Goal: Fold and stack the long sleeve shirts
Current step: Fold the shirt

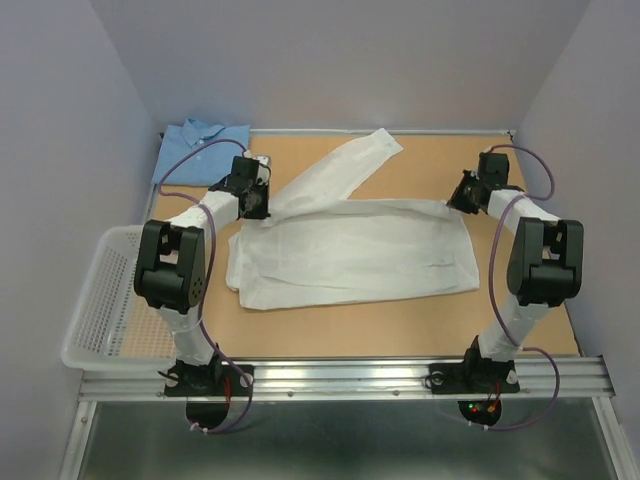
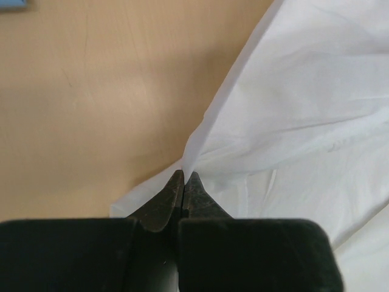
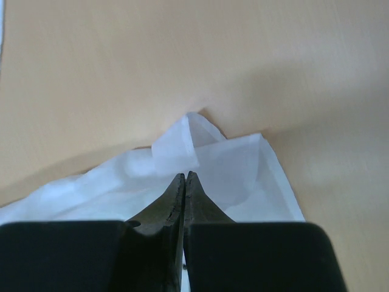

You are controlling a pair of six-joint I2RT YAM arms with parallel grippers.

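Pale lavender walls box in the tan tabletop [image 1: 430, 325] I'm working over, and from the overhead view the white shirt [image 1: 350, 255] lies spread across the middle of it, a wide rumpled slab with one sleeve [image 1: 345, 170] running out flat toward one o'clock. The blue shirt [image 1: 200, 142] sits folded up in the far corner at about eleven o'clock, well apart from the white one, collar toward the back wall. Off at eight o'clock the white mesh basket [image 1: 95, 300] hangs at the table's left edge, partly behind my left arm. Now the left gripper [image 1: 256, 197] is down at the ten o'clock corner of the white shirt, right where the sleeve meets the body, and on its wrist camera the fingers [image 2: 164, 204] are pressed tight together with a thin edge of white cloth rising into the tips. Over at two o'clock the right gripper [image 1: 463, 197] is on the shirt's opposite far corner; its wrist view shows the tips pinched closed on a small upturned flap of the white fabric, bare tabletop beyond it. Both arms reach out low over the far half of the table.
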